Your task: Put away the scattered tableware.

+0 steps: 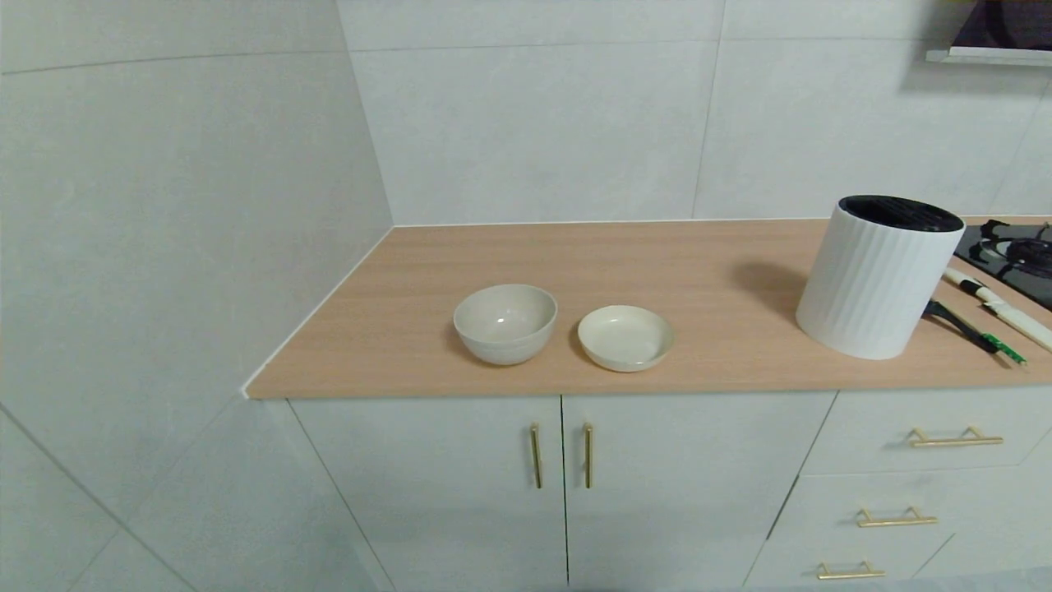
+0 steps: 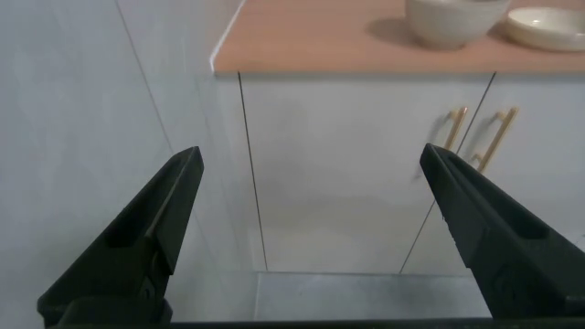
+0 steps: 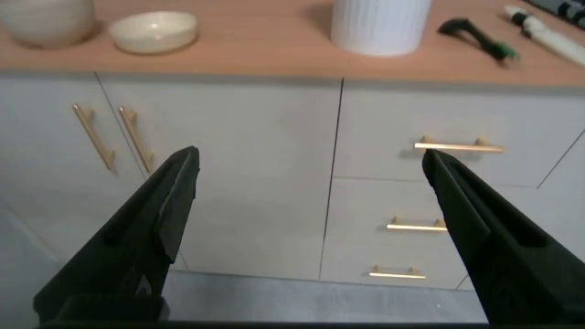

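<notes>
The left gripper [image 2: 309,160] is held low and roughly level, aimed straight ahead toward twelve o'clock from the robot, with its two dark, wedge-shaped fingers [image 2: 151,228] spread wide and nothing between them. The right gripper [image 3: 309,157] takes the same pose, low, level and pointing to twelve o'clock, its fingers equally far apart and bare. Taken from the robot's midline, the left gripper sits off toward eleven o'clock and the right toward one o'clock, side by side at about the same height.

Open counter [image 1: 625,255] behind bowl [image 1: 505,322] and dish [image 1: 625,337] (narrow gap between them), ribbed canister [image 1: 876,277] well right, wall [image 1: 181,230] at left
</notes>
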